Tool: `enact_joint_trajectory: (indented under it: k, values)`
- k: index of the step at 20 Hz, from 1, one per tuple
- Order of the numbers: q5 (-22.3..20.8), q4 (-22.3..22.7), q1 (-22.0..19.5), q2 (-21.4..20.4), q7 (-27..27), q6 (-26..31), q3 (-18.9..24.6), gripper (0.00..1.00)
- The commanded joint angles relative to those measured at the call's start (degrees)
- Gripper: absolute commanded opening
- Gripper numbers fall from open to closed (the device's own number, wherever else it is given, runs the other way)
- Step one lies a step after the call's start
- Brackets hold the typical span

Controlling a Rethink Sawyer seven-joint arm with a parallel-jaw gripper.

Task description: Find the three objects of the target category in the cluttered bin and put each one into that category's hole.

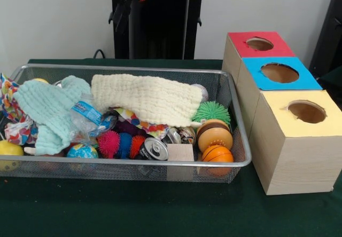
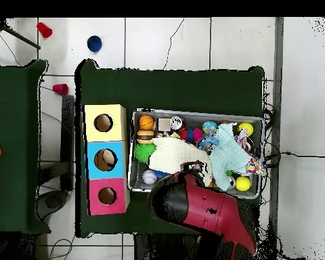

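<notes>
The wire mesh bin (image 1: 133,165) is full of clutter; it also shows in the overhead view (image 2: 133,177). A mint knitted cloth (image 1: 51,109) and a cream knitted cloth (image 1: 147,98) cover much of it. No plush toy shows plainly; a pale stub (image 1: 31,151) pokes out under the mint cloth. The blue-topped box (image 1: 278,74) stands right of the bin, and its round hole (image 2: 105,160) has a pale shape inside. The red arm (image 2: 206,206) reaches over the bin's robot-side rim. The gripper (image 1: 122,14) hangs dark against the pedestal, high above the bin.
A red-topped box (image 1: 259,45) and a yellow-topped box (image 1: 304,111) flank the blue one. In the bin lie spiky balls (image 1: 212,110), a soda can (image 1: 153,148), a wooden block (image 1: 180,152), orange balls (image 1: 216,153), a yellow ball (image 1: 8,149) and patterned cloth (image 1: 10,101).
</notes>
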Motion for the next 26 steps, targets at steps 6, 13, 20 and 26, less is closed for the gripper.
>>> enact_joint_trajectory:
  k: [6, 13, 20, 26]
  values:
    - [-9.17, -4.57, -7.95, 4.76, -10.37, -4.26, 13.00, 1.00]
    - [-12.77, -8.67, -14.07, 9.35, -10.29, -9.09, 18.68, 1.00]
    - [-15.21, -12.06, -17.12, 13.41, -8.20, -10.21, 21.28, 1.00]
    - [-18.62, -14.79, -20.25, 17.28, -8.31, -13.25, 22.14, 1.00]
